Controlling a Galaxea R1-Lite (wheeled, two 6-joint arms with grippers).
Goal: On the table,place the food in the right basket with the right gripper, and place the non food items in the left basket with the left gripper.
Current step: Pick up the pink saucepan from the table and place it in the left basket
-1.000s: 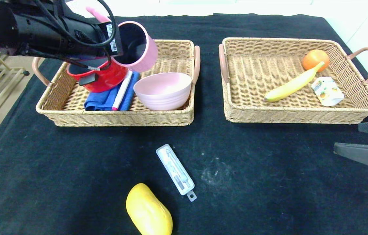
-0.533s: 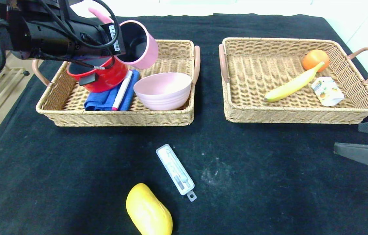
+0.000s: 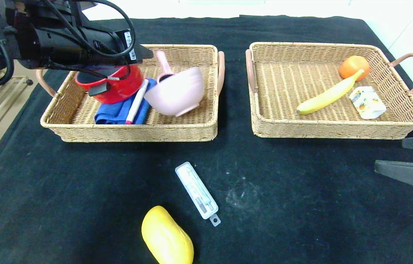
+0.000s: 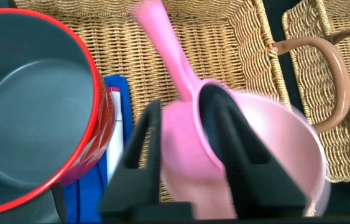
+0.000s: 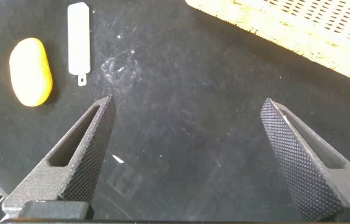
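My left gripper (image 3: 147, 54) hovers over the left basket (image 3: 129, 132), open. The small pink saucepan (image 4: 187, 155) sits loose below its fingers. The saucepan's handle (image 3: 163, 62) sticks up behind the pink bowl (image 3: 177, 91), which is tilted. The red pot (image 3: 118, 86) stands beside them. On the table (image 3: 301, 205), a yellow mango (image 3: 167, 236) and a slim white case (image 3: 197, 190) lie near the front. My right gripper (image 3: 389, 154) waits open at the right edge.
The right basket (image 3: 338, 129) holds a banana (image 3: 329, 94), an orange (image 3: 354, 67) and a drink carton (image 3: 367, 102). A blue cloth (image 3: 118, 110) and a white marker (image 3: 137, 101) lie under the red pot. A shelf rack stands off the table's left side.
The left gripper has let go of the pink saucepan, which dropped from up high onto the pink bowl and tilted the bowl. The right arm has not moved.
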